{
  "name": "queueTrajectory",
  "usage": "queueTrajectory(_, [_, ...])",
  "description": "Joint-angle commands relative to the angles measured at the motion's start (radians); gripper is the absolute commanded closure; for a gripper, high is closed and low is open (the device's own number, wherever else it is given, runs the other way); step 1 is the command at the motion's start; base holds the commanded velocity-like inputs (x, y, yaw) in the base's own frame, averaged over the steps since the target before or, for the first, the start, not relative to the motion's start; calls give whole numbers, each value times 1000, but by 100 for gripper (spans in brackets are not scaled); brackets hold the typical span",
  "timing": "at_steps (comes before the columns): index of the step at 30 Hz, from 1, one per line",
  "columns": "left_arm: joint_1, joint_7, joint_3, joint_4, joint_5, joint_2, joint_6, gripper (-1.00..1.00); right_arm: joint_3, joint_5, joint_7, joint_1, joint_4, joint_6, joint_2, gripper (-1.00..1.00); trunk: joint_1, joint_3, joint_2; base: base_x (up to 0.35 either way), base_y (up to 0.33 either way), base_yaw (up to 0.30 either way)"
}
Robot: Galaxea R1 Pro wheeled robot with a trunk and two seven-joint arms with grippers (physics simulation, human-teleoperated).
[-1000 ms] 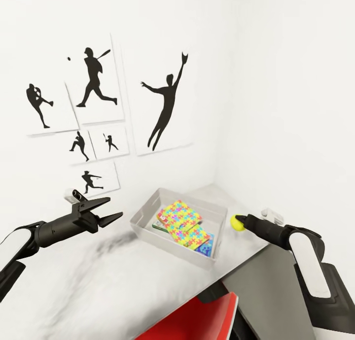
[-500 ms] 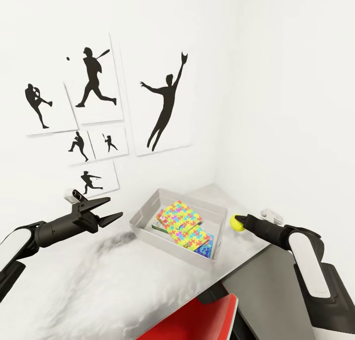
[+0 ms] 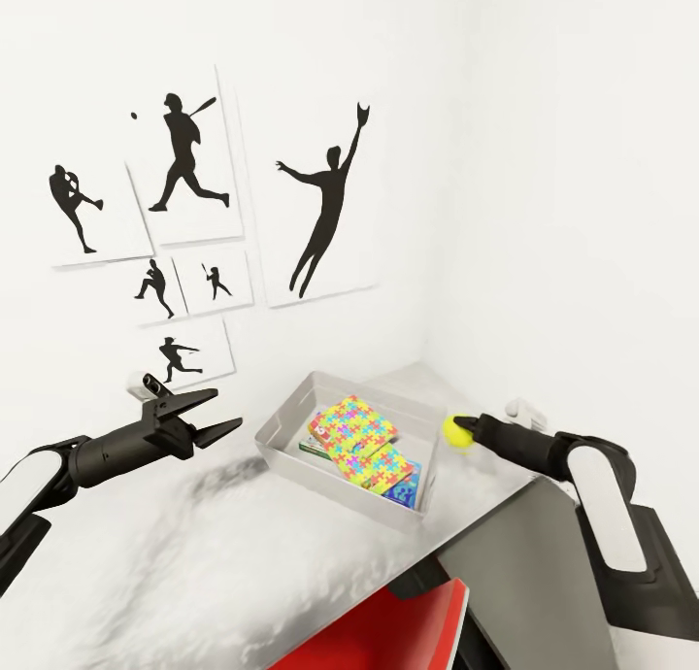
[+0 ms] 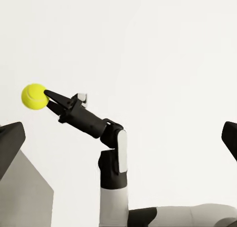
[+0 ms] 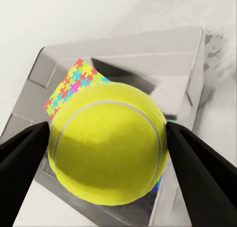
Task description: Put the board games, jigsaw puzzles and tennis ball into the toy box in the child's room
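While right gripper (image 3: pixel 464 429) pinches tennis ball (image 3: pixel 456 431), left gripper (image 3: pixel 225 410) spread above grey table (image 3: pixel 243 544); white walls.

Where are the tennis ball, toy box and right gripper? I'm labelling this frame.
tennis ball (image 3: pixel 457 431): head view, middle of the ball.
toy box (image 3: pixel 291 460): head view, its near wall.
right gripper (image 3: pixel 468 425): head view, between fingertips, gripping the ball.

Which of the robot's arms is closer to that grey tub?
The right. Its end effector holds the yellow-green tennis ball just beside the shallow pale grey tub; the left end effector hangs open, farther off.
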Motion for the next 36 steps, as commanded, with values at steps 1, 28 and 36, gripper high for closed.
queueTrajectory(1, [-1,-9,-2,1,-5,1,0,-100,1,-8,-11,-25,2,8,2,100,1,-2,-2,0,0,0])
queueTrajectory(28, [-1,-9,6,1,-5,2,0,-100,200,8,-374,-575,841,-174,231,100,1,-2,-2,0,0,0])
queueTrajectory(36, [-1,-9,6,1,-5,2,0,-100,198,148,-368,-636,950,-257,230,100,1,-2,-2,0,0,0])
